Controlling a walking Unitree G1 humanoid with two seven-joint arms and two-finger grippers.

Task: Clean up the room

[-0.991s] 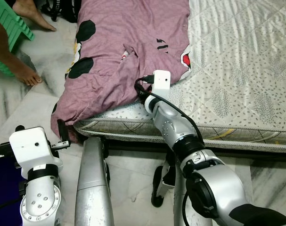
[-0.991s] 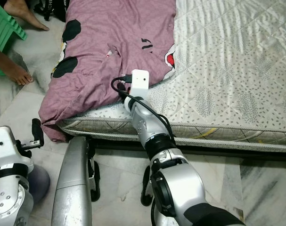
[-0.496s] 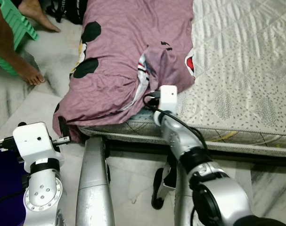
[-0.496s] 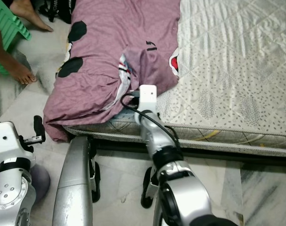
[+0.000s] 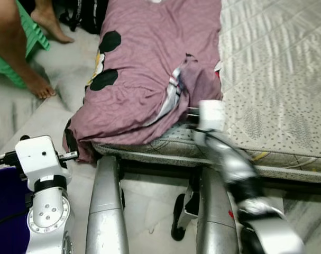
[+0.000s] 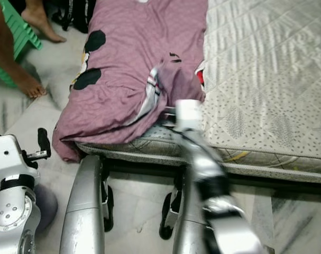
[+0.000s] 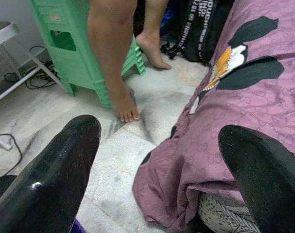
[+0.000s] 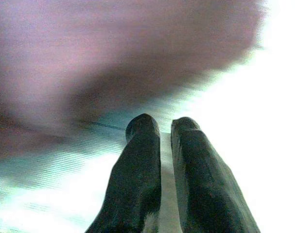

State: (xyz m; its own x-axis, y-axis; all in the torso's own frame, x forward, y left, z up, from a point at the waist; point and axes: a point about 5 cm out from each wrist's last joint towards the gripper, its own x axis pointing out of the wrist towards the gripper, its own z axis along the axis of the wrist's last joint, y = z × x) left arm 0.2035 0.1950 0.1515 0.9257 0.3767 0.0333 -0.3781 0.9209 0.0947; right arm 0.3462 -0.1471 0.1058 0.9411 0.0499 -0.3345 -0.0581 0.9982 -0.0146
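A mauve bed cover (image 5: 149, 69) with black patches lies along the robot's-left side of a mattress (image 5: 276, 79), its lower edge draped over the mattress corner toward the marble floor (image 5: 60, 79). One fold of the cover is pulled up into a ridge near the mattress's front edge, with a striped lining showing beneath it.

The right gripper (image 8: 159, 127) is at that ridge, at the front edge of the mattress. Its arm is motion-blurred in the head views. In the right wrist view the two black fingers (image 8: 137, 160) stand close together with only a thin gap; blurred mauve cloth lies just beyond the tips. No cloth is pinched between them.

The left gripper (image 7: 157, 160) is held raised beside the bed, well apart from the ridge. Its fingers (image 7: 55, 165) are spread wide with nothing between them; the draped corner of the cover lies just beyond.

A person's bare legs (image 7: 113, 63) stand on the floor beside a green stool (image 7: 69, 43). A black bag (image 7: 200, 29) sits against the bed.
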